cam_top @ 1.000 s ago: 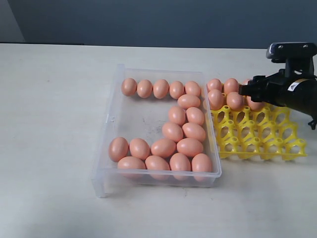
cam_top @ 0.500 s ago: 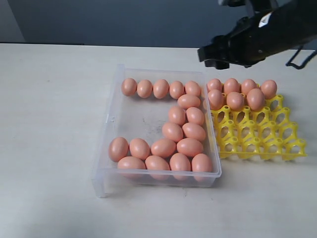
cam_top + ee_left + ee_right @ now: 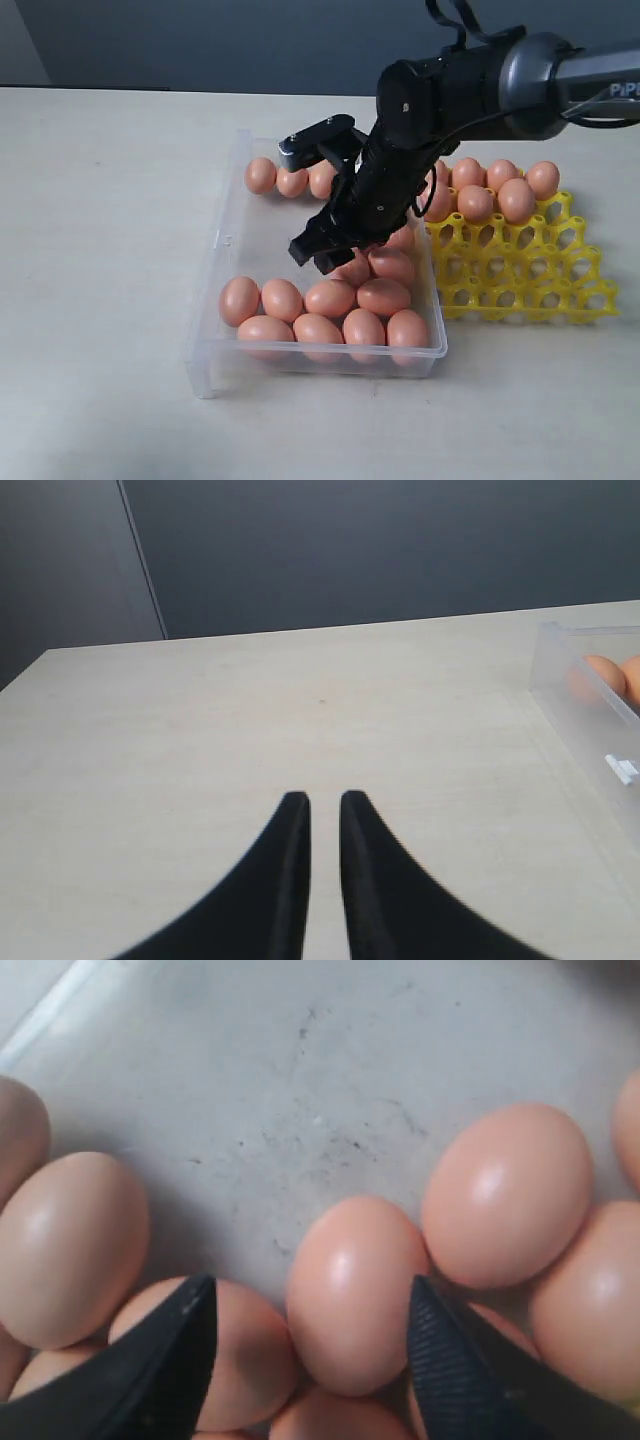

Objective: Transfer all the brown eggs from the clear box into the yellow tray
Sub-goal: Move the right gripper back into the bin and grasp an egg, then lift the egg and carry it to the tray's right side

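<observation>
Right gripper [image 3: 310, 1292] inside clear box [image 3: 222, 240], jaws spread, straddling one brown egg [image 3: 355, 1290]. Left gripper [image 3: 322, 798] outside clear box, fingers nearly together.

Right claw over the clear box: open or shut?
Open. In the right wrist view the right claw's two fingers stand wide apart, straddling one brown egg inside the clear box.

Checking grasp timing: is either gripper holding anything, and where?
Nothing held. Right gripper is open, jaws either side of an egg in the box, not closed on it. Left gripper is empty.
</observation>
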`<act>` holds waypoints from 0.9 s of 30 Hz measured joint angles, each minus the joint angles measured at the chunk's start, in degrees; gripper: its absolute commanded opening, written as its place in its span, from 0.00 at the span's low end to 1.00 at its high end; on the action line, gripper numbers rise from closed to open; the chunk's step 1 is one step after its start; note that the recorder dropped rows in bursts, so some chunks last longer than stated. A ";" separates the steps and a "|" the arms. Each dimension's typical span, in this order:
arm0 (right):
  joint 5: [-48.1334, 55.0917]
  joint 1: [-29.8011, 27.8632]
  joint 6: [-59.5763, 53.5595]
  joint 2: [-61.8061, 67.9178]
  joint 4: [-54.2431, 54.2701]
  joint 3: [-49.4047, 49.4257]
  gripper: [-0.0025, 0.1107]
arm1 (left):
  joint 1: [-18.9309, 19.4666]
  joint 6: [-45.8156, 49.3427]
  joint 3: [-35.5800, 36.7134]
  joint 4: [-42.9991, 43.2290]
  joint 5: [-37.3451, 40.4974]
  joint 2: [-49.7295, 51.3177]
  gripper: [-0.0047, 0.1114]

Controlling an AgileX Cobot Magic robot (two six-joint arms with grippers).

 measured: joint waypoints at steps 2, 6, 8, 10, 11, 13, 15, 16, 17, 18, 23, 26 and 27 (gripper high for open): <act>0.15 0.00 -0.28 2.14 0.00 -1.35 0.51 | 0.00 0.00 0.00 0.00 0.00 0.00 0.15; 0.96 0.09 -0.44 5.18 -1.01 -3.48 0.51 | 0.00 0.00 0.00 0.00 0.00 0.00 0.15; 2.40 0.09 -0.47 6.81 -1.27 -4.25 0.51 | 0.00 0.00 0.00 0.00 0.00 0.00 0.15; 2.84 0.09 -0.47 7.70 -1.27 -4.34 0.51 | 0.00 0.00 0.00 0.00 0.00 0.00 0.15; 2.84 0.09 -0.47 7.82 -1.27 -4.47 0.50 | 0.00 0.00 0.00 0.00 0.00 0.00 0.15; 2.92 0.09 -0.47 7.95 -1.27 -4.47 0.42 | 0.00 0.00 0.00 0.00 0.00 0.00 0.15; 3.06 0.09 -0.57 7.95 -1.40 -4.47 0.27 | 0.00 0.00 0.00 0.00 0.00 0.00 0.15; 2.95 0.09 -0.57 7.95 -1.40 -4.47 0.20 | 0.00 0.00 0.00 0.00 0.00 0.00 0.15; 2.78 0.09 -0.57 7.82 -1.40 -4.47 0.13 | 0.00 0.00 0.00 0.00 0.00 0.00 0.15; 2.82 0.09 -0.57 7.49 -1.52 -4.47 0.08 | 0.00 0.00 0.00 0.00 0.00 0.00 0.15; -1.73 0.09 1.20 4.76 -0.79 -4.47 0.02 | 0.00 0.00 0.00 0.00 0.00 0.00 0.15; -6.43 0.09 2.63 2.18 1.63 -4.47 0.02 | 0.00 0.00 0.00 0.00 0.00 0.00 0.15; -8.35 0.09 3.15 1.13 2.24 -4.17 0.02 | 0.00 0.00 0.00 0.00 0.00 0.00 0.15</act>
